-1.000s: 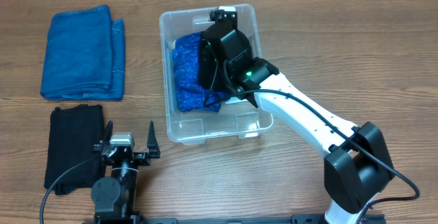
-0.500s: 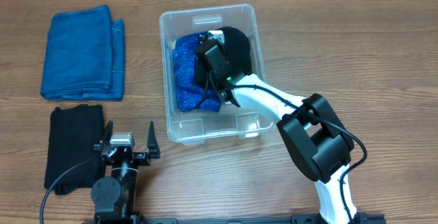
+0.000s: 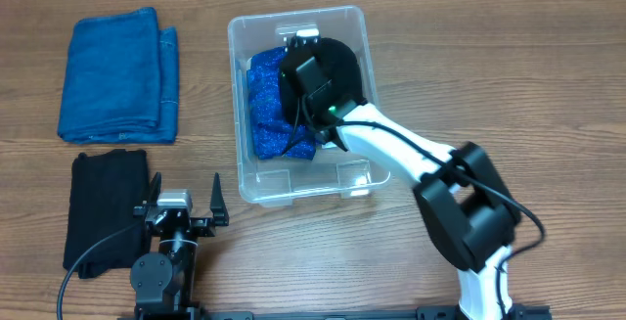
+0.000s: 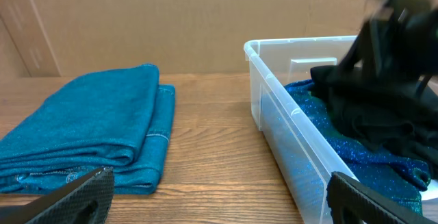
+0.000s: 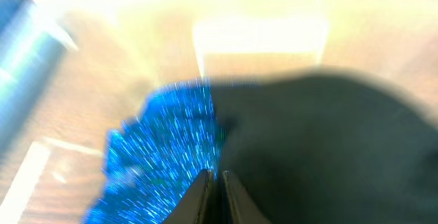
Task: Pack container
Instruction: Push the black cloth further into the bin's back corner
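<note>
The clear container (image 3: 243, 114) stands mid-table, with a sparkly blue cloth (image 3: 266, 105) and a black cloth (image 3: 342, 64) inside. My right gripper (image 3: 308, 64) reaches down into it, mostly hidden under its own wrist. In the right wrist view its fingers (image 5: 213, 180) are pressed together at the seam between the blue cloth (image 5: 164, 135) and the black cloth (image 5: 321, 148). My left gripper (image 3: 182, 201) rests open and empty at the front left. The left wrist view shows the container's near wall (image 4: 277, 114) and both cloths inside.
A folded blue towel (image 3: 117, 73) lies at the far left, also in the left wrist view (image 4: 89, 128). A folded black cloth (image 3: 106, 207) lies in front of it, beside my left gripper. A clear moulded panel is on the container's far wall.
My right gripper has moved lower into the container, leaving the black cloth showing at the far right inside. The left arm has not moved.
</note>
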`<state>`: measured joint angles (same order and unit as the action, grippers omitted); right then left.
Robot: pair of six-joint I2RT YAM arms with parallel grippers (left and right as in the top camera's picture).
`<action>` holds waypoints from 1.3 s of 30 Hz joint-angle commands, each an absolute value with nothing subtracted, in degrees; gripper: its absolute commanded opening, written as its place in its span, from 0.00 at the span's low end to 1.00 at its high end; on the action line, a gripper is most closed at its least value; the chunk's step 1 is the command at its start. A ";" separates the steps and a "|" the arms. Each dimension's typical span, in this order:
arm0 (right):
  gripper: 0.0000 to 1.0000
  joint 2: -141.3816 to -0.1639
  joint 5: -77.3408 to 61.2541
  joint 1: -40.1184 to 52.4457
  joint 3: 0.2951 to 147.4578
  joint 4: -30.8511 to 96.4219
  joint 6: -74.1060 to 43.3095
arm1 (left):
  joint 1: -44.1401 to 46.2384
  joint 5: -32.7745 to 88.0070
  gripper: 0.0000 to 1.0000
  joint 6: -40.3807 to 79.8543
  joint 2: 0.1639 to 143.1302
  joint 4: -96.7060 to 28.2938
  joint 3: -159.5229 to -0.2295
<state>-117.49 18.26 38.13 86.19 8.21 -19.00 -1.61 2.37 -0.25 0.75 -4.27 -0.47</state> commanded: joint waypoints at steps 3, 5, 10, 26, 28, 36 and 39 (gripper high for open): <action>0.10 -112.12 20.01 36.64 88.33 8.10 -17.96 | -1.96 2.39 1.00 -1.32 0.36 -4.25 -0.27; 0.09 -113.25 19.14 36.21 88.29 8.67 -18.00 | -1.96 2.39 1.00 -1.32 0.36 -4.25 -0.27; 0.09 -117.91 15.79 35.88 88.14 8.49 -18.74 | -1.96 2.39 1.00 -1.32 0.36 -4.25 -0.27; 0.09 -124.62 15.97 35.59 88.23 7.68 -19.64 | -1.96 2.39 1.00 -1.32 0.36 -4.25 -0.27; 0.09 -122.96 17.43 35.59 88.27 7.35 -19.42 | -1.96 2.39 1.00 -1.32 0.36 -4.25 -0.27; 0.10 -110.41 21.02 35.59 88.27 8.82 -17.52 | -1.96 2.39 1.00 -1.32 0.36 -4.25 -0.27; 0.10 -106.37 20.99 35.59 88.27 13.69 -17.82 | -1.96 2.39 1.00 -1.32 0.36 -4.25 -0.27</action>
<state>-113.38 19.49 35.70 87.96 11.18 -18.13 -1.61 2.35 -0.23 0.75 -4.27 -0.47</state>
